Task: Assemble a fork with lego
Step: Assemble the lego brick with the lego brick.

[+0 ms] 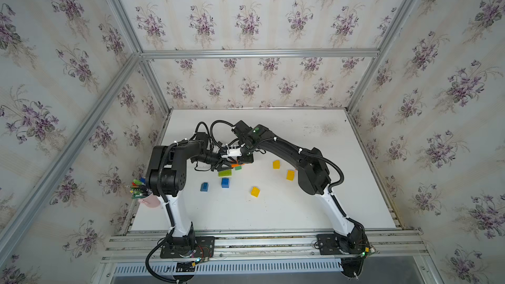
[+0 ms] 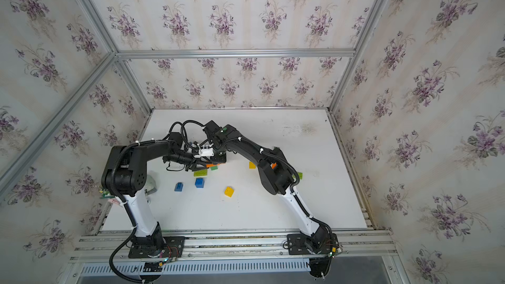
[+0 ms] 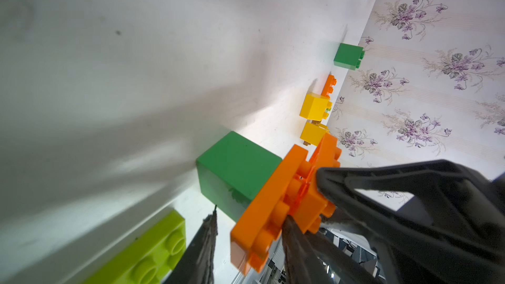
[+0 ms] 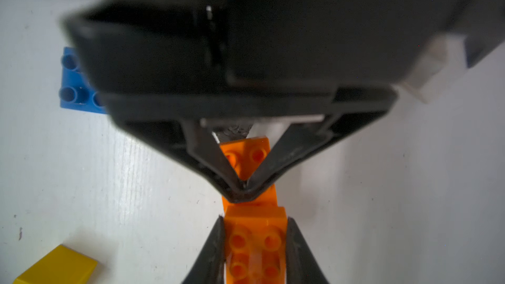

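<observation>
My left claw is part open, its tips on either side of the lower orange plate. That plate lies studs-up on top of the dark green brick, which stands on the table. My right claw is clamped across the width of the upper orange plate, with a finger pressed against each long edge.

Both plates have their long axes in one line, running from my right claw straight toward my left, across the table a little left of its middle. Their studs face upward. The upper plate's leading end overlaps the lower plate's end just under my left fingertips. In the left wrist view it sits tilted against those studs rather than flush.

A lime brick lies just in front of the green one. Two blue bricks and a yellow brick lie nearer my bases.
</observation>
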